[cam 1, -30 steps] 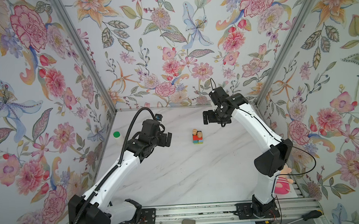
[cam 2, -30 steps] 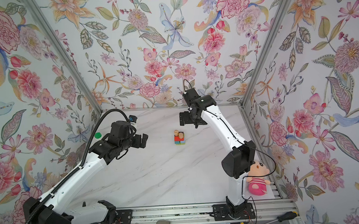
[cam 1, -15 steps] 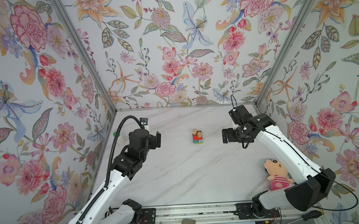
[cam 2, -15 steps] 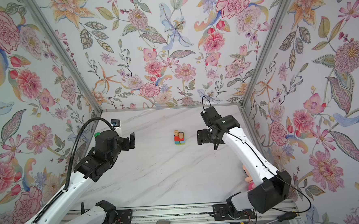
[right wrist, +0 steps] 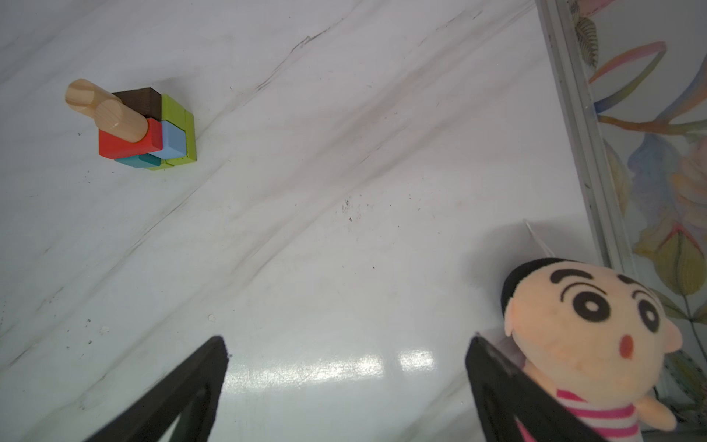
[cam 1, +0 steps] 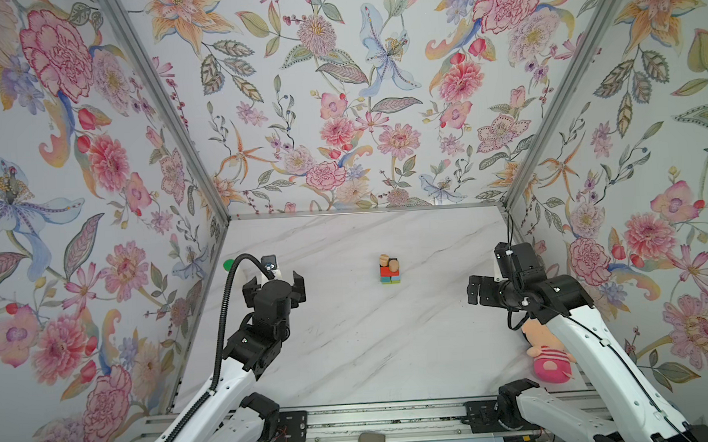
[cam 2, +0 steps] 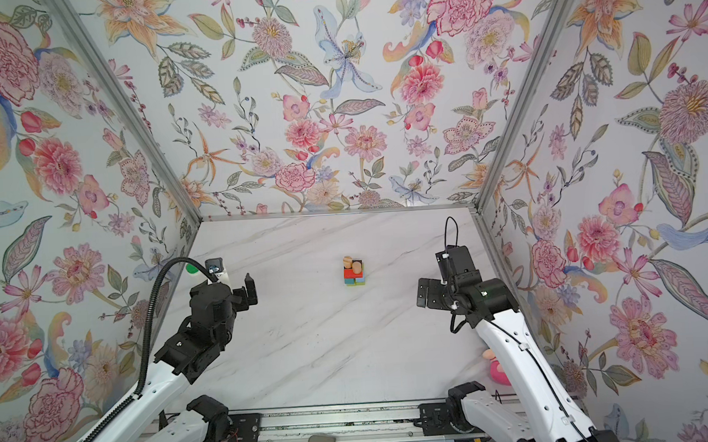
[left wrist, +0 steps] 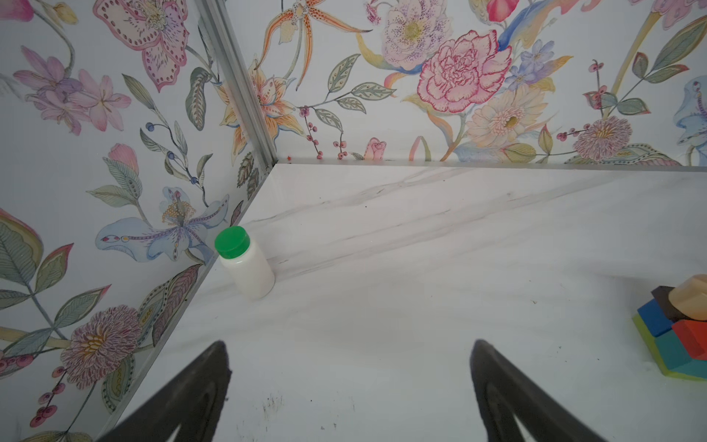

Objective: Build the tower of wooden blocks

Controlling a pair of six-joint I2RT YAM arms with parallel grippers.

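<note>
Nearest the front rail, the pink plush doll (cam 1: 549, 365) lies at the worktop's (cam 1: 350, 347) right edge, half hidden under the right arm. Both arms have drawn back since a moment ago. The left hand (cam 1: 273, 281) and right hand (cam 1: 472, 292) now hang well apart from the wood block tower (cam 1: 389, 269), jaws spread wide, holding nothing. Bare marble surrounds the tower, which stands mid-worktop with two tan pieces on top. Farther left, the green-capped bottle (left wrist: 246, 264) stands against the wall, its body barely showing in both top views.
</note>
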